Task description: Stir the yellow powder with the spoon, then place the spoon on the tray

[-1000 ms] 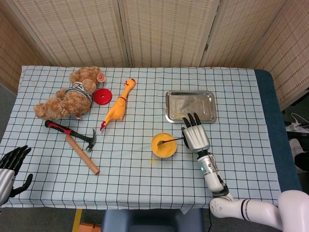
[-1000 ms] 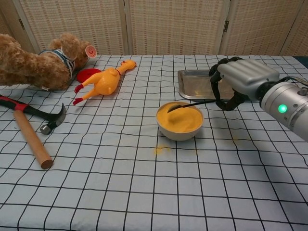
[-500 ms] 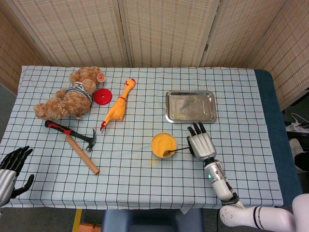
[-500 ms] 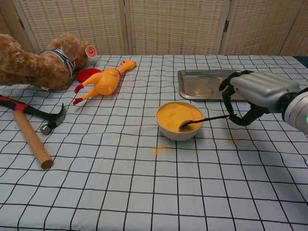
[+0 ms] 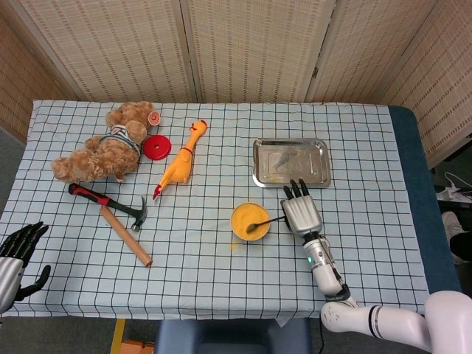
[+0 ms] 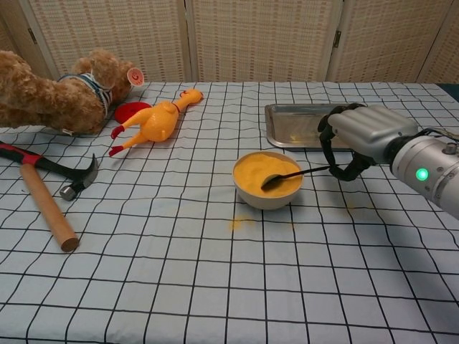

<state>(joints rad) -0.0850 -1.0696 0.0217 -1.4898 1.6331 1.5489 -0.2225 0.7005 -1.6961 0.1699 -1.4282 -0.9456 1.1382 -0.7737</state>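
Checked-cloth worktop (image 5: 221,280), woven screens behind: stirring stage.
Right hand (image 6: 362,136) clamps thin dark metal spoon (image 6: 287,175) by its handle, bowl end dipped in yellow powder (image 6: 265,174) inside small round bowl (image 6: 267,198). Rectangular steel tray (image 5: 290,162) just beyond holds no spoon; placing remains. Left hand (image 5: 16,254) idle, fingers apart.

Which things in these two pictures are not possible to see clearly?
- Right hand: how its fingers grip the spoon handle, hidden by its own back, head view.
- Teddy bear: cut by left edge, chest view.
- Left hand: partly cut off at the corner, head view; absent from chest view.
- Tray: right part hidden behind the right hand, chest view.
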